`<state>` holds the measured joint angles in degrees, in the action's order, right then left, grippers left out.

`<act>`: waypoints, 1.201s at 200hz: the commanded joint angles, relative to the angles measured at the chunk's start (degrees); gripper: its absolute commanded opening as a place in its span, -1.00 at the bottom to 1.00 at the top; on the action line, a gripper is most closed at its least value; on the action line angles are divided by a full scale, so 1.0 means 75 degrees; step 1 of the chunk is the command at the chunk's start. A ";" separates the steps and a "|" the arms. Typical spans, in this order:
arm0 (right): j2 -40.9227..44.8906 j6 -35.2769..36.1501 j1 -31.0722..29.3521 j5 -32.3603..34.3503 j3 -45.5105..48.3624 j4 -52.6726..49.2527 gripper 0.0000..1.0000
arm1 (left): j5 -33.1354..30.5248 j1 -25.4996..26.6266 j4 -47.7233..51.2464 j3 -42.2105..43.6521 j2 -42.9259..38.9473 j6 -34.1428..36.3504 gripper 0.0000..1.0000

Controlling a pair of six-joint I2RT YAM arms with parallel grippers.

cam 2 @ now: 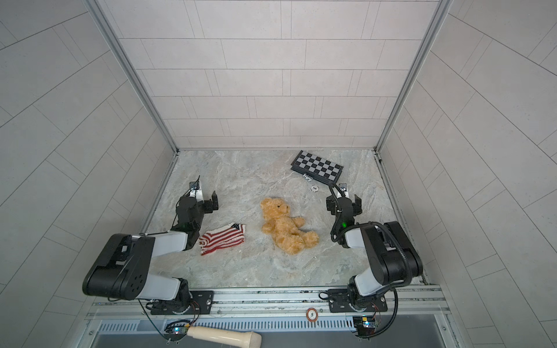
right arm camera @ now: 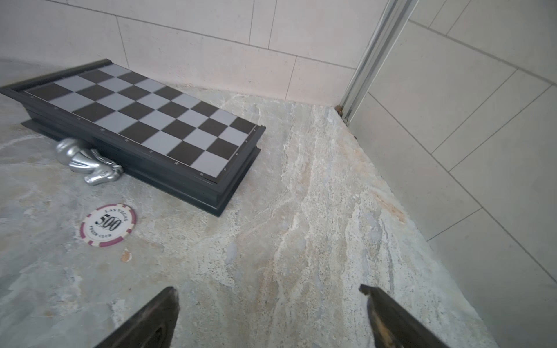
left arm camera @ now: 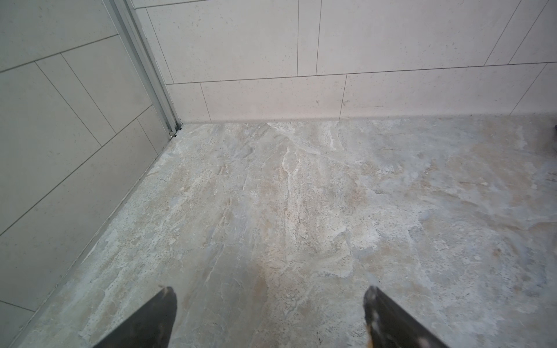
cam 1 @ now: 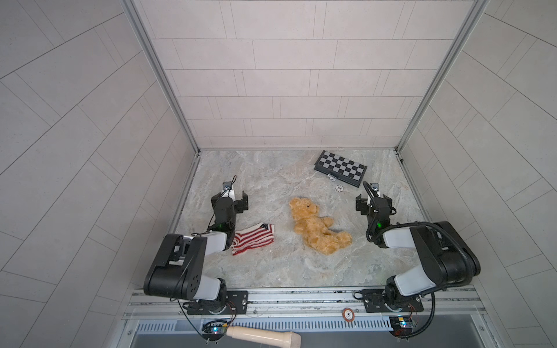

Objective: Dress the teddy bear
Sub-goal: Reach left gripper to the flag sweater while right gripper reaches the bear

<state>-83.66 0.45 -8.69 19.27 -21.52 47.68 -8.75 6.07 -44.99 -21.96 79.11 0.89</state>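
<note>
- The left gripper [cam 1: 230,199], black and two-fingered, is spread wide and empty over the marbled grey stone tabletop [cam 1: 271,180]. The left wrist view shows only bare stone between its fingertips [left arm camera: 165,304].
- The right gripper [cam 1: 373,202] gapes just as wide and grasps nothing. It is near a folded black-and-grey chessboard [right arm camera: 144,120], a white-and-maroon poker chip [right arm camera: 108,224] and a silver chess piece [right arm camera: 87,164] lying against the board's edge.
- The fluffy golden-tan plush teddy bear [cam 1: 313,226] lies mid-table between the grippers, apart from both, with its head toward the back wall.
- A small red-and-white striped flag-pattern knit sweater [cam 1: 253,239] lies beside the left arm, clear of the bear.
</note>
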 commanded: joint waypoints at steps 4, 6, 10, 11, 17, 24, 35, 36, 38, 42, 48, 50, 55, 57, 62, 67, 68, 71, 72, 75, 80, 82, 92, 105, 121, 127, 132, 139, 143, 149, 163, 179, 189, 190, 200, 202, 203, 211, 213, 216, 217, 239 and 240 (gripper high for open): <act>0.1270 0.0369 -0.0656 0.0980 -0.0585 -0.1479 0.99 | -0.0029 0.0216 0.1846 -0.0587 -0.1415 -0.0382 0.99; 0.1388 0.0329 -0.0728 0.1028 -0.0649 -0.1684 0.99 | -0.0075 0.0250 0.2013 -0.0617 -0.1518 -0.0471 0.99; 0.1587 0.0202 -0.0831 0.1079 -0.0795 -0.2055 0.99 | -0.0259 0.0371 0.2428 -0.0753 -0.1740 -0.0731 1.00; 0.1631 0.0171 -0.0856 0.1095 -0.0826 -0.2144 0.99 | -0.0319 0.0414 0.2538 -0.0794 -0.1802 -0.0841 1.00; 0.1884 -0.0141 -0.1022 0.1160 -0.1107 -0.2823 0.99 | -0.0756 0.0623 0.3341 -0.1150 -0.2033 -0.1468 1.00; 0.2143 -0.0537 -0.1182 0.1127 -0.1478 -0.3722 0.99 | -0.0996 0.0853 0.4586 -0.1699 -0.2161 -0.2264 0.99; 0.2344 -0.1007 -0.1464 0.0868 -0.2136 -0.5001 0.99 | -0.0589 0.1062 0.6539 -0.2689 -0.2048 -0.3116 1.00; 0.2349 -0.1025 -0.1489 0.0843 -0.2188 -0.5088 0.99 | -0.0525 0.1076 0.6668 -0.2787 -0.2021 -0.3158 1.00; 0.2355 -0.1057 -0.1566 0.0768 -0.2289 -0.5299 0.99 | -0.0413 0.1133 0.6966 -0.2934 -0.1971 -0.3204 1.00; 0.2353 -0.1060 -0.1689 0.0613 -0.2456 -0.5661 0.99 | -0.0211 0.1262 0.7463 -0.3221 -0.1835 -0.3266 1.00; 0.2326 -0.1086 -0.1880 0.0423 -0.2738 -0.6138 0.99 | 0.0016 0.1506 0.8069 -0.3570 -0.1643 -0.3252 1.00; 0.2306 -0.1093 -0.1951 0.0356 -0.2830 -0.6317 0.99 | 0.0062 0.1589 0.8289 -0.3672 -0.1595 -0.3234 1.00; 0.2259 -0.1147 -0.2092 0.0225 -0.3073 -0.6716 1.00 | 0.0130 0.1828 0.8721 -0.3880 -0.1480 -0.3213 1.00; 0.2236 -0.1167 -0.2156 0.0180 -0.3152 -0.6866 1.00 | 0.0155 0.1910 0.8889 -0.3954 -0.1446 -0.3212 1.00; 0.2204 -0.1228 -0.2295 0.0072 -0.3333 -0.7191 0.99 | 0.0276 0.2109 0.9253 -0.4095 -0.1383 -0.3190 1.00; 0.2190 -0.1299 -0.2422 -0.0043 -0.3464 -0.7440 0.99 | 0.0442 0.2247 0.9592 -0.4204 -0.1336 -0.3203 1.00; 0.2190 -0.1312 -0.2436 -0.0064 -0.3479 -0.7473 0.99 | 0.0476 0.2278 0.9653 -0.4219 -0.1325 -0.3213 1.00; 0.2200 -0.1338 -0.2499 -0.0174 -0.3517 -0.7566 0.99 | 0.0596 0.2325 0.9872 -0.4266 -0.1301 -0.3246 1.00; 0.2206 -0.1349 -0.2516 -0.0206 -0.3529 -0.7589 0.99 | 0.0630 0.2346 0.9922 -0.4285 -0.1295 -0.3258 1.00; 0.2227 -0.1381 -0.2566 -0.0341 -0.3537 -0.7635 1.00 | 0.0760 0.2386 1.0100 -0.4311 -0.1285 -0.3301 1.00; 0.2265 -0.1433 -0.2632 -0.0587 -0.3535 -0.7667 1.00 | 0.0983 0.2442 1.0313 -0.4283 -0.1282 -0.3400 1.00; 0.2285 -0.1452 -0.2651 -0.0697 -0.3525 -0.7678 1.00 | 0.1074 0.2465 1.0376 -0.4254 -0.1294 -0.3441 1.00; 0.2352 -0.1544 -0.2736 -0.1269 -0.3451 -0.7665 0.99 | 0.1503 0.2565 1.0687 -0.4087 -0.1308 -0.3569 1.00; 0.2349 -0.1666 -0.2756 -0.2331 -0.3261 -0.7472 0.99 | 0.1746 0.2684 1.1136 -0.3898 -0.1285 -0.3675 1.00; 0.2134 -0.1703 -0.2923 -0.3409 -0.3277 -0.7579 0.99 | 0.2102 0.2685 1.1312 -0.3587 -0.1371 -0.3878 1.00; 0.2020 -0.1620 -0.3117 -0.3524 -0.3373 -0.7759 1.00 | 0.2169 0.2676 1.1300 -0.3459 -0.1421 -0.4012 1.00; 0.1948 -0.1538 -0.3338 -0.3508 -0.3468 -0.7925 1.00 | 0.2384 0.2622 1.1215 -0.3333 -0.1458 -0.4104 1.00; 0.1863 -0.1460 -0.3665 -0.3537 -0.3593 -0.8075 1.00 | 0.2874 0.2396 1.0985 -0.3129 -0.1497 -0.4269 1.00; 0.1817 -0.1460 -0.3826 -0.3596 -0.3652 -0.8118 0.99 | 0.3214 0.2232 1.0801 -0.2973 -0.1527 -0.4363 1.00; 0.1746 -0.1555 -0.4006 -0.3727 -0.3715 -0.8118 0.99 | 0.3701 0.1952 1.0473 -0.2712 -0.1594 -0.4548 1.00; 0.1457 -0.1935 -0.4208 -0.4094 -0.3796 -0.7963 1.00 | 0.4378 0.1328 0.9950 -0.2269 -0.1710 -0.4839 0.99; 0.0926 -0.2053 -0.4486 -0.4119 -0.3924 -0.7995 0.98 | 0.4021 0.1183 1.0706 -0.2571 -0.1747 -0.4339 0.93; 0.0600 -0.2079 -0.4620 -0.4030 -0.4016 -0.8157 0.96 | 0.3802 0.1198 1.1371 -0.2839 -0.1770 -0.3975 0.90; 0.0574 -0.2083 -0.4631 -0.4014 -0.4025 -0.8177 0.96 | 0.3779 0.1197 1.1421 -0.2856 -0.1776 -0.3945 0.90; 0.0297 -0.2150 -0.4711 -0.3981 -0.4096 -0.8346 0.93 | 0.3414 0.1201 1.1904 -0.3023 -0.1823 -0.3703 0.88; 0.0246 -0.2164 -0.4721 -0.3977 -0.4108 -0.8372 0.93 | 0.3329 0.1197 1.2005 -0.3040 -0.1828 -0.3651 0.87; 0.0227 -0.2167 -0.4723 -0.3982 -0.4111 -0.8390 0.92 | 0.3279 0.1202 1.2049 -0.3050 -0.1823 -0.3619 0.86; 0.0045 -0.2186 -0.4769 -0.3984 -0.4126 -0.8490 0.89 | 0.2982 0.1195 1.2292 -0.3083 -0.1801 -0.3473 0.77; -0.0002 -0.2185 -0.4785 -0.3986 -0.4136 -0.8508 0.88 | 0.2930 0.1195 1.2327 -0.3078 -0.1787 -0.3444 0.75; -0.0062 -0.2177 -0.4808 -0.3987 -0.4138 -0.8532 0.87 | 0.2861 0.1204 1.2359 -0.3065 -0.1774 -0.3405 0.72; -0.0105 -0.2177 -0.4836 -0.3993 -0.4139 -0.8551 0.84 | 0.2834 0.1205 1.2361 -0.3051 -0.1767 -0.3402 0.71; -0.0423 -0.2035 -0.5090 -0.3868 -0.4214 -0.8779 0.55 | 0.2651 0.1319 1.2040 -0.2786 -0.1578 -0.3433 0.57; -0.0447 -0.2020 -0.5107 -0.3857 -0.4217 -0.8793 0.54 | 0.2642 0.1333 1.2026 -0.2771 -0.1563 -0.3440 0.57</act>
<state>-85.08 -15.25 -44.99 -10.33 -51.86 -13.93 14.70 15.22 42.37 -43.83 66.48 -26.96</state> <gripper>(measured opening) 0.855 0.809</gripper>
